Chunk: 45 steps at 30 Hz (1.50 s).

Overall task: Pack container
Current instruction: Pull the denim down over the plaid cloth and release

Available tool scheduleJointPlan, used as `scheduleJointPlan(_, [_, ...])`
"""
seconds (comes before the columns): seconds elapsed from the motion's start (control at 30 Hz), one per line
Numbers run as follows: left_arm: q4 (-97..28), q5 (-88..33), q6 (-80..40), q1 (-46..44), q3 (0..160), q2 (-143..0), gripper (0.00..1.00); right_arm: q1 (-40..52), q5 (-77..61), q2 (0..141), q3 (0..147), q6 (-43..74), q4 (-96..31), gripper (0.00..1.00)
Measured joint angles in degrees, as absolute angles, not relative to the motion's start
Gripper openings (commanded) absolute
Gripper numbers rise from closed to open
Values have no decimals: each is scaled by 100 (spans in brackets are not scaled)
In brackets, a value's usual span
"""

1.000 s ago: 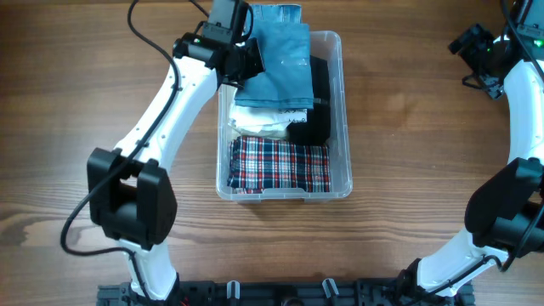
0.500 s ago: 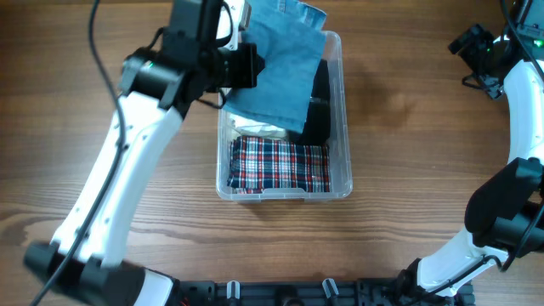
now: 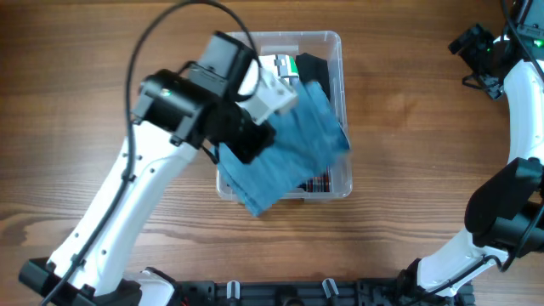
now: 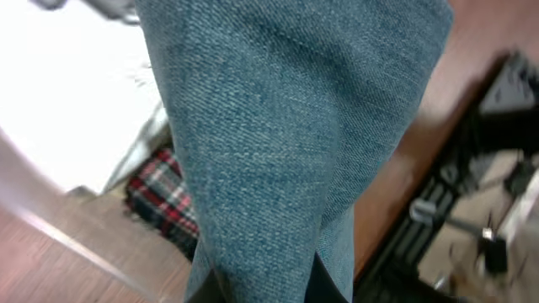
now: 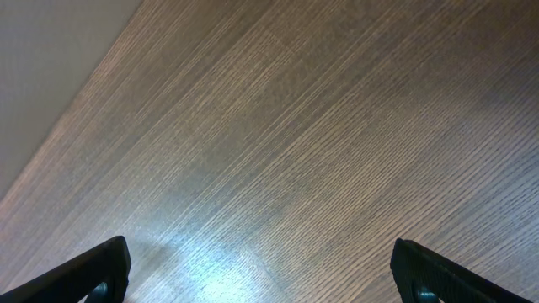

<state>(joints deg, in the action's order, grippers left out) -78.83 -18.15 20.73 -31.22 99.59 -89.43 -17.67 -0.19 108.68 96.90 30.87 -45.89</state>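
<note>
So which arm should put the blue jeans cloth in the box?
Left. The left gripper is shut on the denim cloth above the container; the right gripper is open, far off over the table.

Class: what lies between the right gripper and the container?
Nothing but bare wooden table lies between the right gripper and the container, as the overhead view shows.

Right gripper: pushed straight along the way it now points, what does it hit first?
The wooden table; the right wrist view shows nothing else ahead of the open right gripper. How far off the table is remains unclear.
</note>
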Motion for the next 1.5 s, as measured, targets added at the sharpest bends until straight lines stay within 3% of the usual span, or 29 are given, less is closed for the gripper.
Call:
scheduleJointPlan(0.43, [-7470,-1675,3481,-3479,9959,-9168,4,-1767,-19,10868,9690,3087,-4589,100])
scheduleJointPlan(0.77, [-7472,-622,3946,-3352,9959,-9174,4,-1767,-21,10866,9690,3085,-4589,100])
scheduleJointPlan(1.13, [-7743,-1402,4427,-3203,9959,-9391,4,-1767,-21,10868,9690,3087,-4589,100])
scheduleJointPlan(1.5, [-7824,-1450,4541,-3201,9959,-9852,8,-1767,-19,10868,9690,3087,-4589,100])
